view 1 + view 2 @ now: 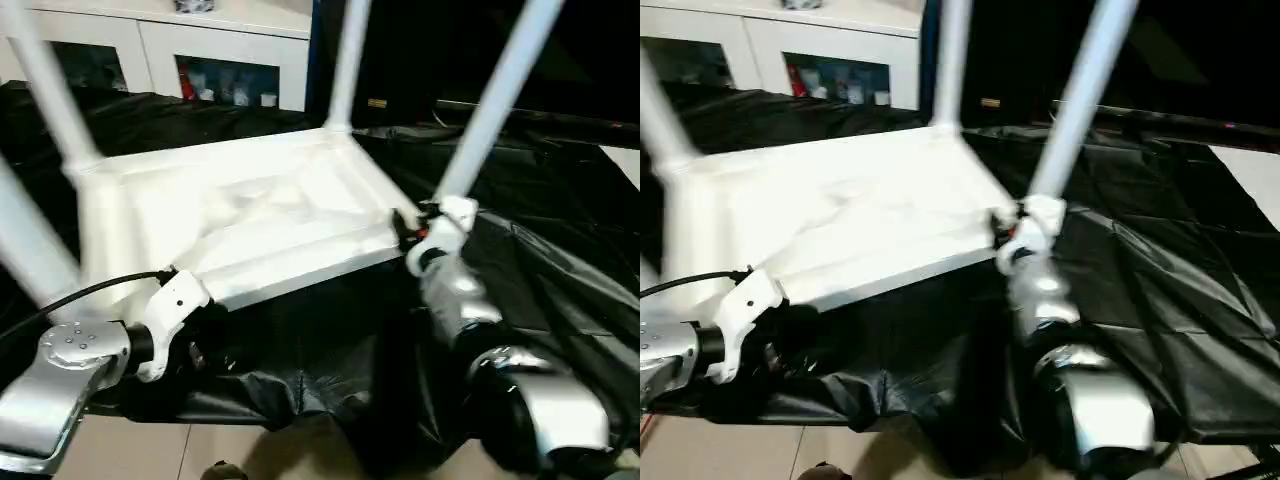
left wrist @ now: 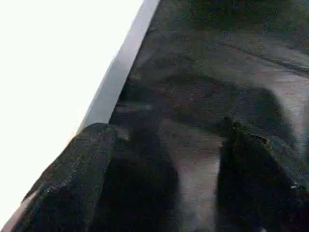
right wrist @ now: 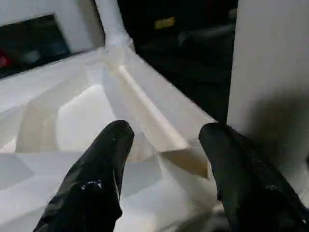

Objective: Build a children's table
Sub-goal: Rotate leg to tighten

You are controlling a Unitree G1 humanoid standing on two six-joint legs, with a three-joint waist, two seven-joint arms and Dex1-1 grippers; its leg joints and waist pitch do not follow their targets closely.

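The children's table lies upside down on the black sheet, its white top (image 1: 260,215) showing the ribbed underside. White legs rise from its corners: one at the front right (image 1: 497,105), one at the front left, two at the back. My left gripper (image 2: 164,135) is open beside the top's front edge (image 2: 120,77), with only black sheet between its fingers. My right gripper (image 3: 164,133) is at the front right corner next to the leg (image 3: 270,72). Its fingers (image 3: 104,169) stand apart over the corner's ribs.
A black sheet (image 1: 540,260) covers the work surface and hangs in folds over the near edge. Behind stands a white cabinet with glass doors (image 1: 200,50). Light floor (image 1: 150,450) shows below the sheet. A black cable (image 1: 80,295) runs along my left forearm.
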